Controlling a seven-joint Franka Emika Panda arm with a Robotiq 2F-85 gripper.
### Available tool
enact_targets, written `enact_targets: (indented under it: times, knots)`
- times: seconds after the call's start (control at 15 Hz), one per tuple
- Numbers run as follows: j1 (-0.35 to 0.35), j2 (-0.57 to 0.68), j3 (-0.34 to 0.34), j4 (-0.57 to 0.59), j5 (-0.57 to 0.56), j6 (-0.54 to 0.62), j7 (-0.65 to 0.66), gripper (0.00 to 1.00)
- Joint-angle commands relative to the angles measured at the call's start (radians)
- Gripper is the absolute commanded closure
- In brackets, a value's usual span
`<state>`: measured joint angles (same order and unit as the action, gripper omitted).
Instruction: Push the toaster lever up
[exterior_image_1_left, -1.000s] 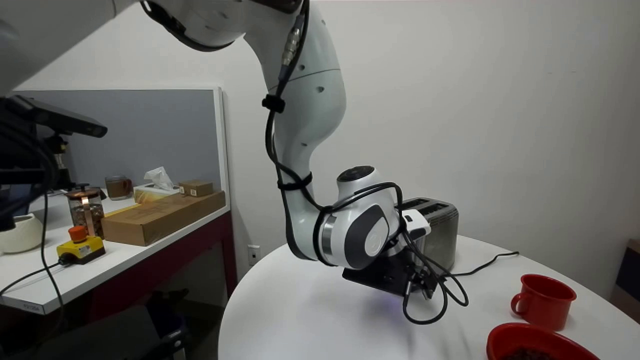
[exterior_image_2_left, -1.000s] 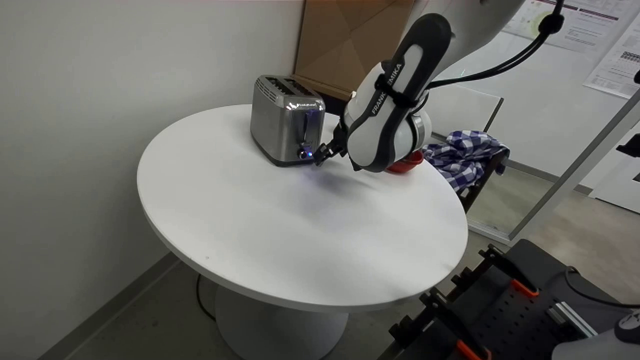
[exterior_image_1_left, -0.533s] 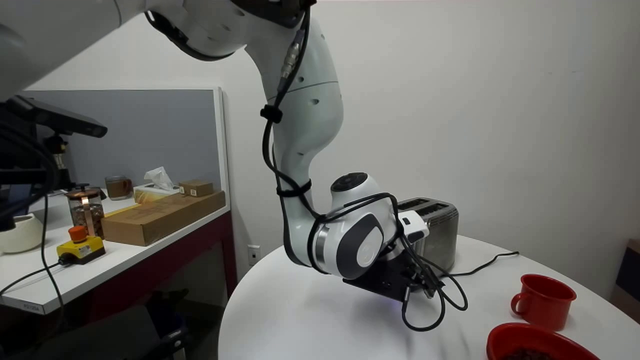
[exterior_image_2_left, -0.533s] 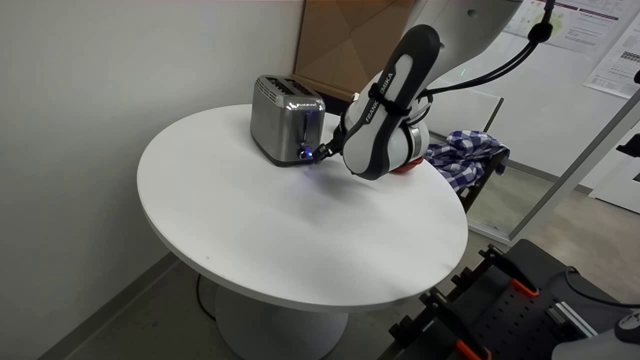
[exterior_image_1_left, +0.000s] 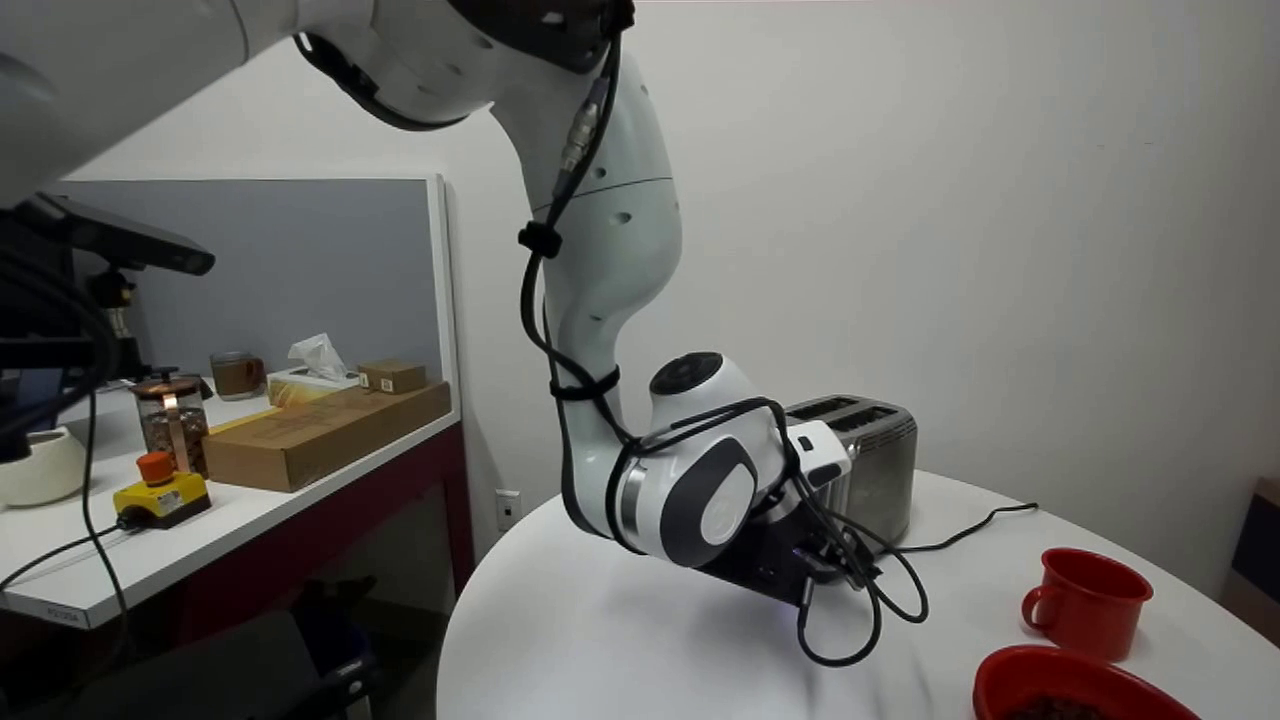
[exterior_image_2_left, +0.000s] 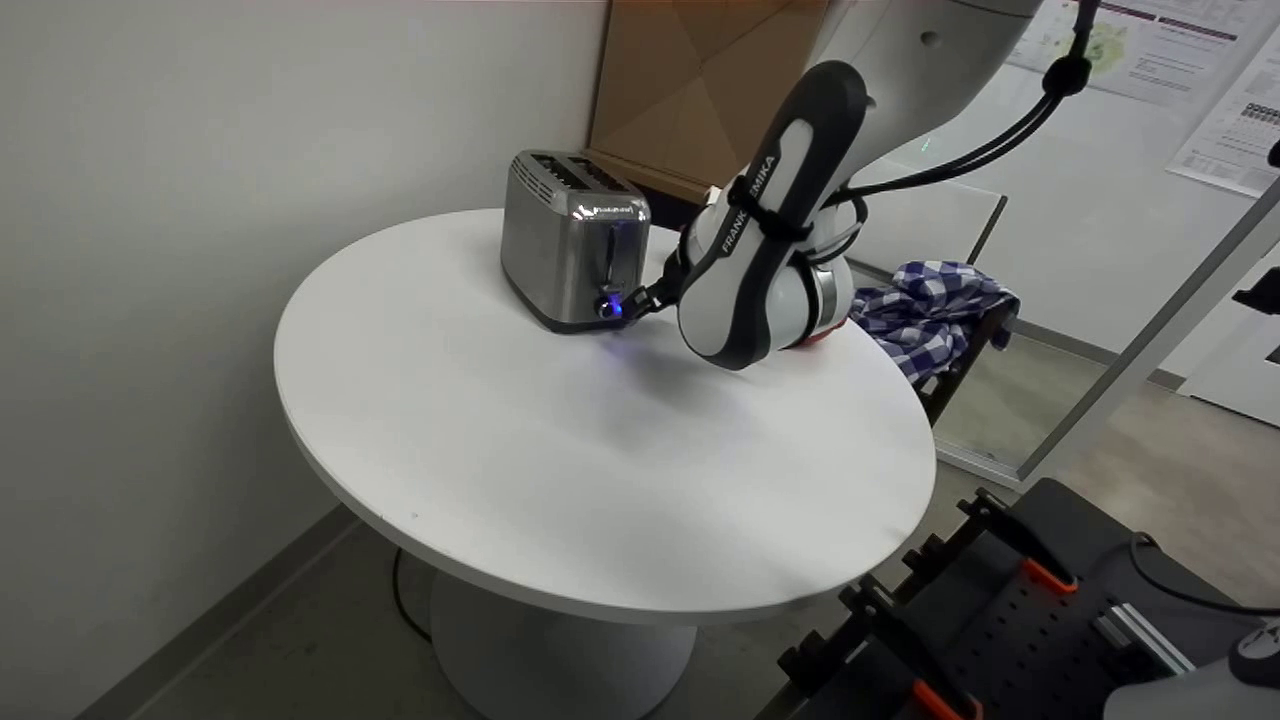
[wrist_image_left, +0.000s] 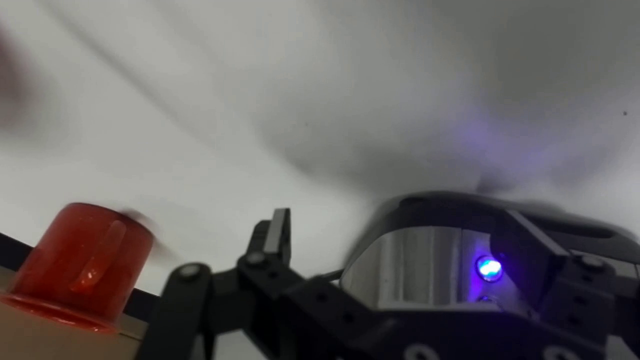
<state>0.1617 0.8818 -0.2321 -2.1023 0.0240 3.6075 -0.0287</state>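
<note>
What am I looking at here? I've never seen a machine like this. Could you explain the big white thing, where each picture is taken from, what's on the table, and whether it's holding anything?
The big white thing is a jointed robot arm, ending in two black fingers. Two pictures come from cameras standing apart from it, looking from different places; the close-up comes from a camera on its wrist, where the fingers loom large and the red mug appears upside down. On the round white table are a metal toaster, that mug and a red bowl. In the close-up the fingers are spread, one of them in front of the toaster beside a glowing blue light; whether it touches, I can't tell. Nothing appears to be held.
</note>
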Motion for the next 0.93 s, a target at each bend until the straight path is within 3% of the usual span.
enact_targets:
  times: [0.0, 0.6, 0.87]
  knots:
    - [0.002, 0.031, 0.011, 0.03, 0.052, 0.046, -0.033, 0.0]
    - [0.02, 0.082, 0.007, 0.076, 0.127, 0.091, -0.042, 0.0]
    - [-0.041, 0.015, 0.071, 0.037, 0.047, -0.04, -0.035, 0.0]
